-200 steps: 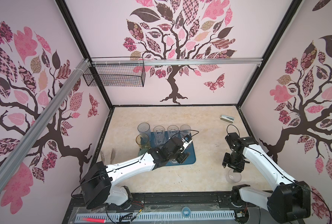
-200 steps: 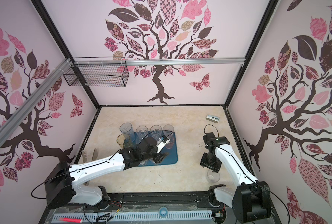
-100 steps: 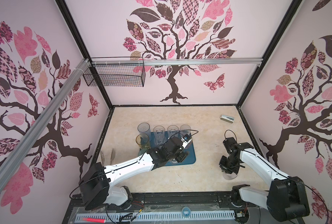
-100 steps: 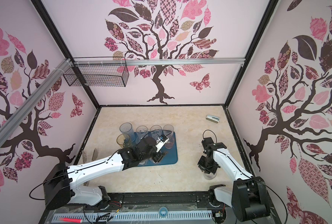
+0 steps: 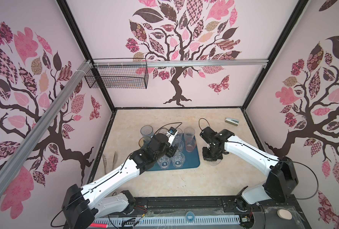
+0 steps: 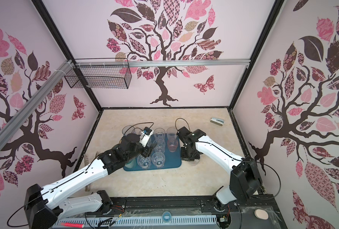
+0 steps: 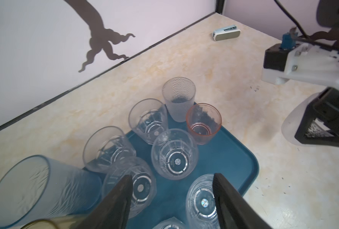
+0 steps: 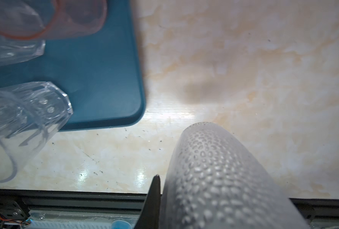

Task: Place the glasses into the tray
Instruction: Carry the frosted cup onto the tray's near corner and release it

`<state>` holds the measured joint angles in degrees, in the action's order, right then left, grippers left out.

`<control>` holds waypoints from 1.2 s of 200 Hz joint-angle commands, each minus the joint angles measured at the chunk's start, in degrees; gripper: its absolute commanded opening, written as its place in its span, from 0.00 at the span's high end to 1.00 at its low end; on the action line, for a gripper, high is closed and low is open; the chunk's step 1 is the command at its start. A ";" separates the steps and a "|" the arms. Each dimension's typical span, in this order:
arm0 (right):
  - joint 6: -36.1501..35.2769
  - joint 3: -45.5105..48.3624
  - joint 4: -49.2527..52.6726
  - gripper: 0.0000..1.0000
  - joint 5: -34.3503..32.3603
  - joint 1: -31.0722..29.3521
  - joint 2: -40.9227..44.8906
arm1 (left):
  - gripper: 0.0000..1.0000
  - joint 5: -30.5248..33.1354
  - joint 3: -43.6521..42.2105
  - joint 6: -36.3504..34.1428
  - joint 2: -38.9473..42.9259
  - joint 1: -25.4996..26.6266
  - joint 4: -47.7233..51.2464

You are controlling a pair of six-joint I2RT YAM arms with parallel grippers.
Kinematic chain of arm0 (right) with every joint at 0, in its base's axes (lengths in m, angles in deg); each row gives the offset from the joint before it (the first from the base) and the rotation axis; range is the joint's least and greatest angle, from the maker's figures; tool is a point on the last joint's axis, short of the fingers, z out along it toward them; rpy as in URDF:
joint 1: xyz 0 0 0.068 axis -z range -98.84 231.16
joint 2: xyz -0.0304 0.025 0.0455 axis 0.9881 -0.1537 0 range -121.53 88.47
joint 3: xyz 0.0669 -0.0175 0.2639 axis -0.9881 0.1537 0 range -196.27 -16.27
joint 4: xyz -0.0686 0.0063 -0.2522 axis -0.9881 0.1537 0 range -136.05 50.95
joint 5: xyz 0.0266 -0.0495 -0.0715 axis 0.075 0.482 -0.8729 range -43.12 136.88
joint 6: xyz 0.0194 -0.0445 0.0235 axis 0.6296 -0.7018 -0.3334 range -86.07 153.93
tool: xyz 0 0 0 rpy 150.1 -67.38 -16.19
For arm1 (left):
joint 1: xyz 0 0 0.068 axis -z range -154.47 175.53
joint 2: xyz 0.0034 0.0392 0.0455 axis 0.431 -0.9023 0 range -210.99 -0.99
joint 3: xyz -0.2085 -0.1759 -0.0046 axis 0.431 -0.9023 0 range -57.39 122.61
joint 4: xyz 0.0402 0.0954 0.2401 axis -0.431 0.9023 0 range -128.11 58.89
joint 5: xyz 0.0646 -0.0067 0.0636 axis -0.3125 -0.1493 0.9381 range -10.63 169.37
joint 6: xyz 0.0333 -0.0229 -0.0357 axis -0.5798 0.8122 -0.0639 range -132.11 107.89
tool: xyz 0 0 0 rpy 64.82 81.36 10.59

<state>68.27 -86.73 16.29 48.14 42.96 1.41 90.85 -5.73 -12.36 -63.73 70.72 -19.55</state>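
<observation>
Teal tray (image 5: 192, 159) sat on the table (image 5: 184, 182) carrying most glasses (image 5: 178, 159) upright; a few stood just inside its left edge. Right gripper (image 5: 212, 155) pinched the wall of a frosted glass (image 8: 214, 178) just beside the tray's right rim; left gripper (image 7: 172, 175) hung over the tray, jaws spread, empty. Step judged: transfer; next move calls for shifting over the bare near-right corner, lowering, releasing.

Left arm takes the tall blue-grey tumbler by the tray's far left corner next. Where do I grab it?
Likely its rim, from above: the blue-grey tumbler stands upright, mouth open. One of the fingers inside, one outside on its far side, since the yellow glass crowds its near side.
</observation>
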 commanded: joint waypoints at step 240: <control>-3.45 -9.98 -9.13 0.76 1.04 -11.38 -21.15 | 0.31 -1.03 -5.23 2.28 8.02 -7.44 5.26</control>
<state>65.59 -95.41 4.64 49.28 31.90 -18.85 89.78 -9.84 -10.35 -56.06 63.44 -13.19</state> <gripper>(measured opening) 0.207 0.685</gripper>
